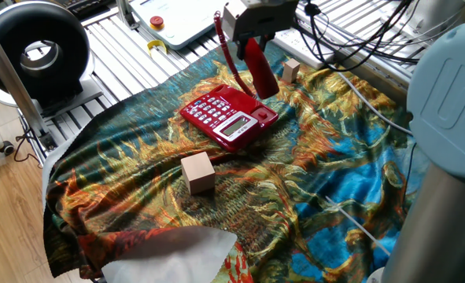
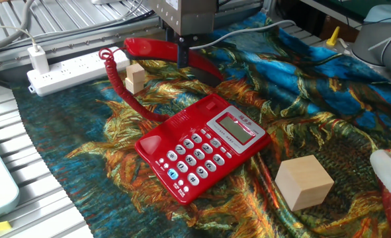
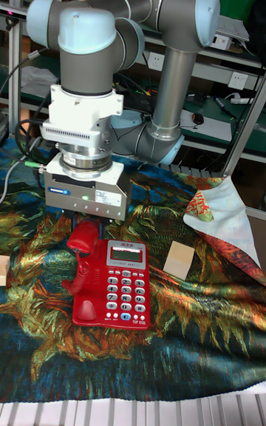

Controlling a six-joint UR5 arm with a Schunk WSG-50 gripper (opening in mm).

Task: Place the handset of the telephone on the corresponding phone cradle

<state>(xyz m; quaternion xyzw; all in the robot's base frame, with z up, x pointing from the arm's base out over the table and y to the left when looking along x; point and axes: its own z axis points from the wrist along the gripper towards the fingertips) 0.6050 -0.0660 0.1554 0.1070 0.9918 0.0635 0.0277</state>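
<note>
Gripper (image 2: 182, 47) points straight down, fingers clamped, arm folded above

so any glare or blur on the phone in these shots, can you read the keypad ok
In the other fixed view the phone is sharp, keys distinct, its display pale with reflected light. In one fixed view it is small, keys visible but labels unreadable. In the tall fixed view the keypad is clear; the handset shows soft highlights under the gripper.
</note>
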